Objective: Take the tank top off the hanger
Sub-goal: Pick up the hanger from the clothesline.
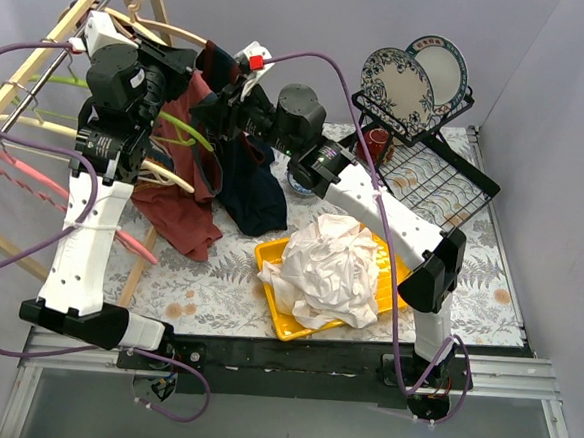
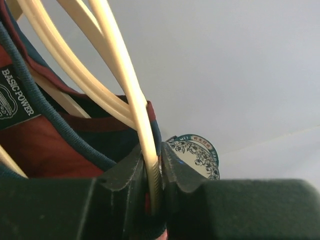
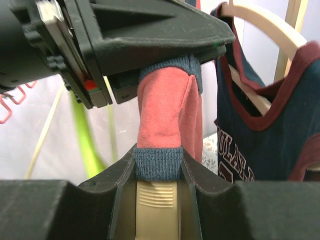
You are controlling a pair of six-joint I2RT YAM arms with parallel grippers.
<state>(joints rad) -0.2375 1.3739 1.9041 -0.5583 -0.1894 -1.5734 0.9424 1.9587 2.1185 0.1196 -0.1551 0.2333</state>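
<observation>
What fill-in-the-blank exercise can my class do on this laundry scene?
1. The tank top strap pinched in the right end effector is red with ____ trim.
2. The white cloth lies in a ____ tray.
3. The dish rack holds ____ plates.

Missing words: blue; yellow; two.

The tank top [image 1: 244,191] is showing navy on one face and red on the other, with ribbed navy and maroon trim and white lettering. The hanger [image 2: 125,75] is gleaming cream. The tray [image 1: 270,250] is glowing yellow; the cloth [image 1: 334,267] is showing white. The plates [image 1: 396,86] are wearing blue floral borders, the rack [image 1: 454,195] black. The surface [image 1: 207,293] is showing a grey-green leaf print. Purple cables [image 1: 314,53] are contrasting with white-and-black arms [image 1: 90,245].
</observation>
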